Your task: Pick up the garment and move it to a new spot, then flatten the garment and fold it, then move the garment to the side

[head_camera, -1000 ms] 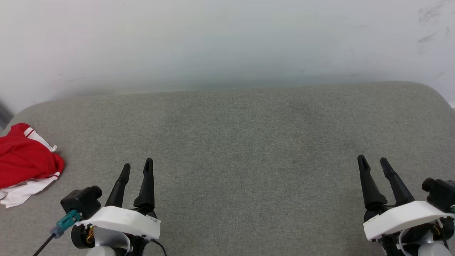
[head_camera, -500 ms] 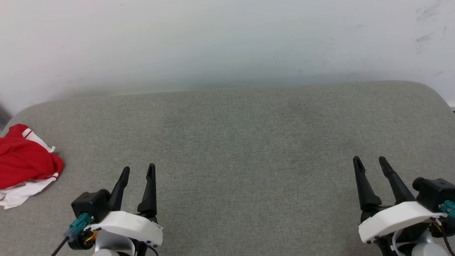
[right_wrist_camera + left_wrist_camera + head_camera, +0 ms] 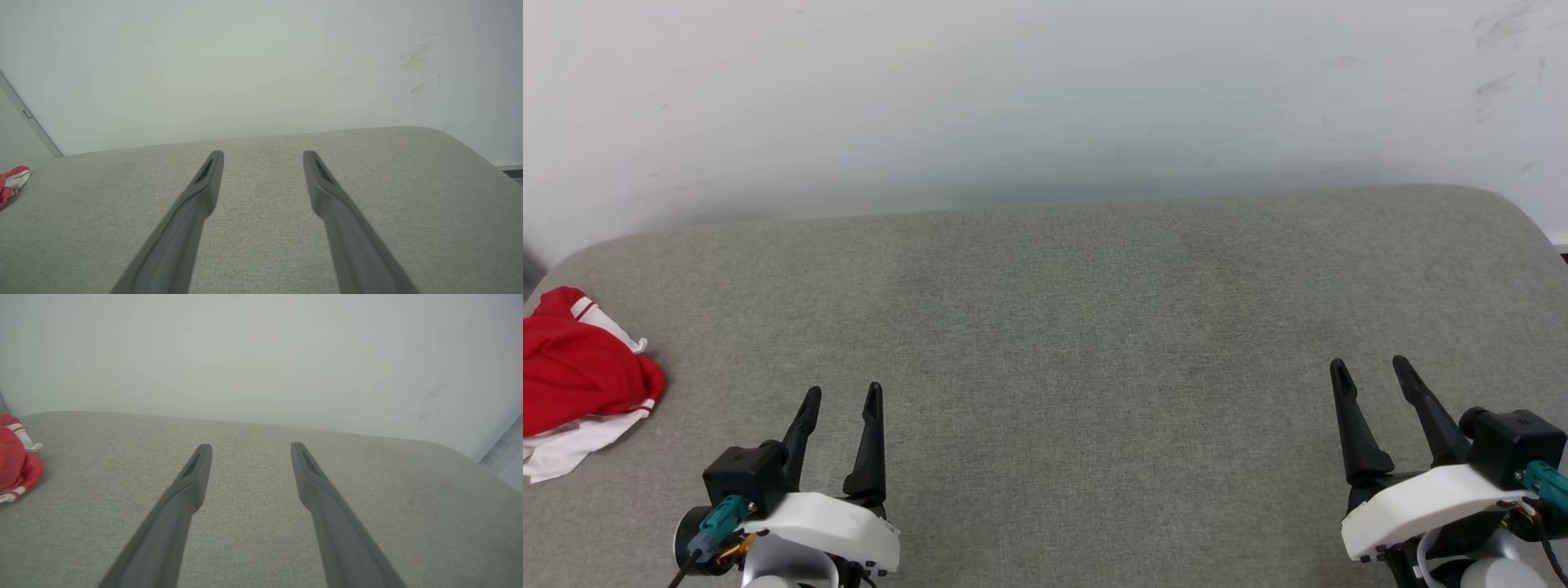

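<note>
We judge the pickup not yet begun: the garment (image 3: 580, 371) lies crumpled at the far left edge of the grey tabletop (image 3: 1054, 327), well apart from our left hand (image 3: 843, 390) and right hand (image 3: 1368, 362), both spread and empty, so the left hand must next reach leftward to it.

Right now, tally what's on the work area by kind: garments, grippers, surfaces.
Garments: 1, the red-and-white garment, bunched at the far left.
Grippers: 2, the left gripper and the right gripper, both open and empty.
Surfaces: 1, the grey tabletop.
Total: 4.
</note>
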Robot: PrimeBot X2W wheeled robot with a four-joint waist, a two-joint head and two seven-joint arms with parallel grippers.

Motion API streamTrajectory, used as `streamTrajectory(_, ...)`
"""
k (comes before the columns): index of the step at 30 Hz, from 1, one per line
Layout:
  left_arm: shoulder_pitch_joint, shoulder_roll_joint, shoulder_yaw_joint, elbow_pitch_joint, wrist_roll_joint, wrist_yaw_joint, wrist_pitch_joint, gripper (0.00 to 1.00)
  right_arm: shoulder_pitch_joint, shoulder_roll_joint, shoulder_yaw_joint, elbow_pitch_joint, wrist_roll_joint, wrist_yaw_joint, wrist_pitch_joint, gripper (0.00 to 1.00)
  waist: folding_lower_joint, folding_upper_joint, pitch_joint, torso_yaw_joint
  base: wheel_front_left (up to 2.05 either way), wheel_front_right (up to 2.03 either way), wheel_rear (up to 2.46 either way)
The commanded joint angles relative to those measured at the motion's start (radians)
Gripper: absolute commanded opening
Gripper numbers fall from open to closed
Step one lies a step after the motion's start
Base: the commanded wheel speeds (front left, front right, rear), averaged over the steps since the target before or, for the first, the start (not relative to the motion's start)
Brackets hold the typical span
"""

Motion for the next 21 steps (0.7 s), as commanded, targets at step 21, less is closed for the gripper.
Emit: streamTrajectory(21, -0.012, -0.014, -0.003, 0.033, 0.143, -0.006, -0.046, 1.0, 0.008, 0.011, 0.007, -0.012, -0.123, 0.0, -0.02, 1.0, 0.0, 0.0, 0.0, -0.004, 0.0, 0.0, 0.0)
